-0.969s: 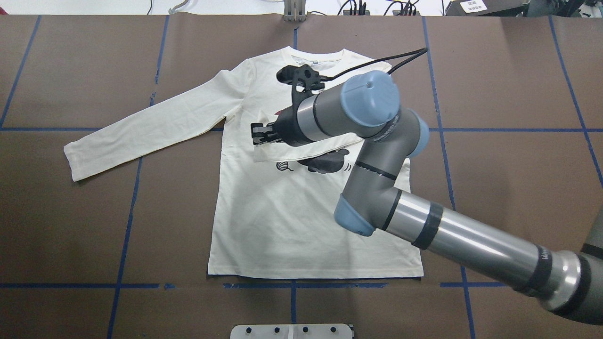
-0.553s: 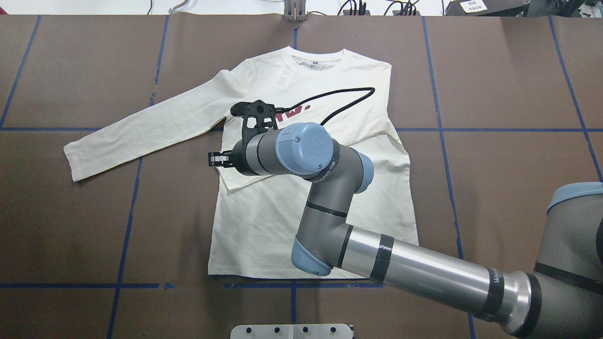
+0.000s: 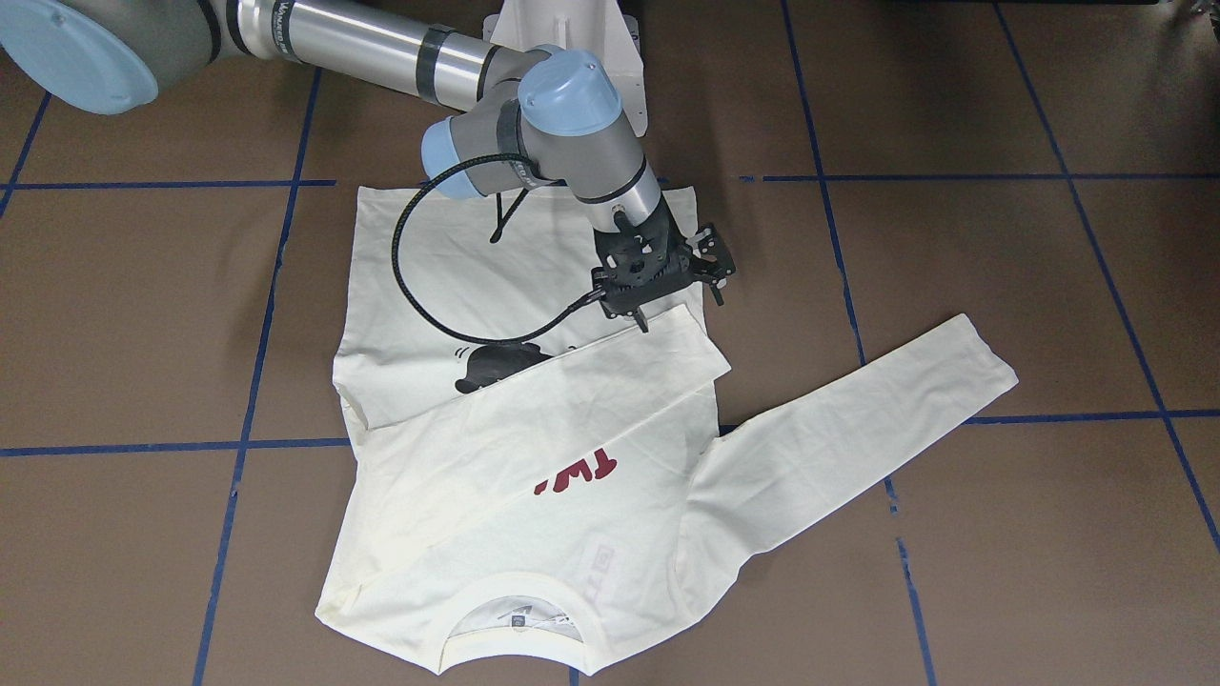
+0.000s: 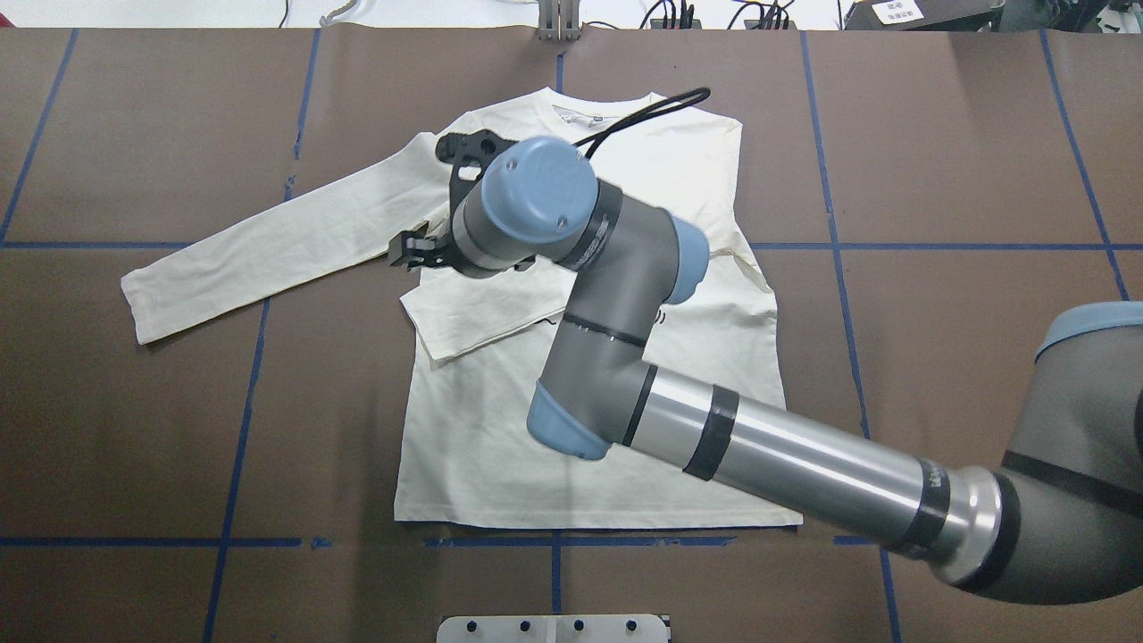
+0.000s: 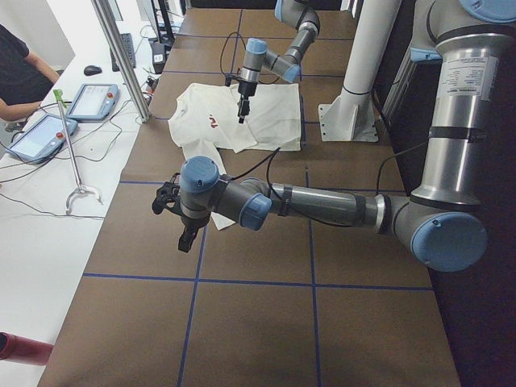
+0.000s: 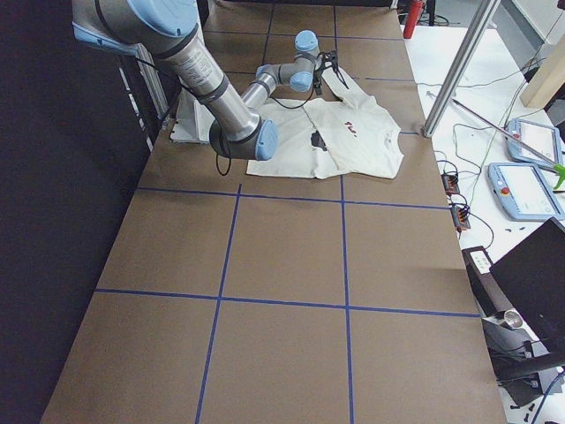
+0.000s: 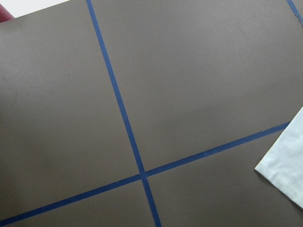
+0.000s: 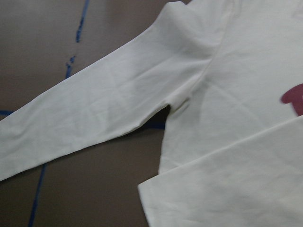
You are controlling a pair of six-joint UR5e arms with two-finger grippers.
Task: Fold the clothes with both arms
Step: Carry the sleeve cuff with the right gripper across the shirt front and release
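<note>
From where I stand, the shirt (image 4: 500, 446) lies print-up at the middle of the desk (image 4: 982, 357), collar toward the edge farthest from the robot. The folded sleeve (image 3: 572, 400) is laid across the chest, hiding much of the print, with its cuff at the opposite side seam. The outstretched sleeve (image 4: 268, 246) lies flat toward the desk's left end, not yet folded. The right arm's fingers (image 3: 672, 286) hover well above that laid cuff, spread, with no cloth between them, so I judge the first sleeve fold is done and let go. The left arm's fingers (image 5: 186, 238) hang over the desk nearer its left end (spread or pressed together, I cannot tell from this far off). Next, I'd guess, the outstretched sleeve wants pinching near its cuff and carrying across the chest, which calls for the right arm (image 4: 786, 455) to clear off the shirt first.
</note>
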